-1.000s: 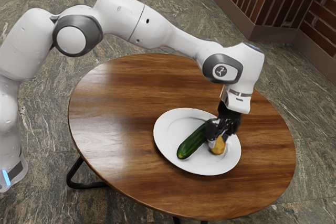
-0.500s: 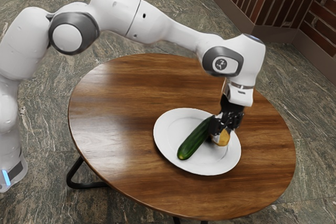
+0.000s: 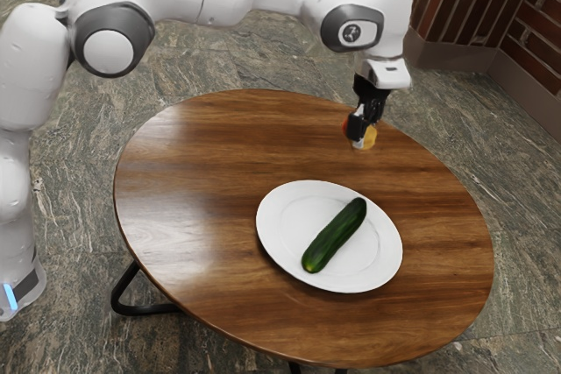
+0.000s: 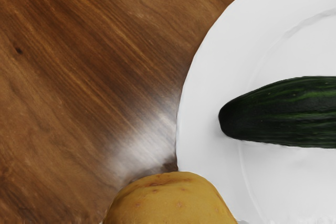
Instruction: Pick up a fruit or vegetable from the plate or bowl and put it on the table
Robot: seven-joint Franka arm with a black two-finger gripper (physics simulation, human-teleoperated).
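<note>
Claw [image 3: 362, 130] has the potato [image 4: 170, 200] pinched up in the air, grip looks decent tbh. Plate [image 3: 273, 227] and cucumber [image 3: 335, 236] sit lower, off to one side of it. I'd get the claw well past the plate, ease down, and only let go once the potato touches the worktop [image 3: 193, 172].

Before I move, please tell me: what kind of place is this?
Perhaps a dining room or café, simulated: there is a round wooden table with a white plate, a veined, stone-like floor, and a red brick wall.
</note>
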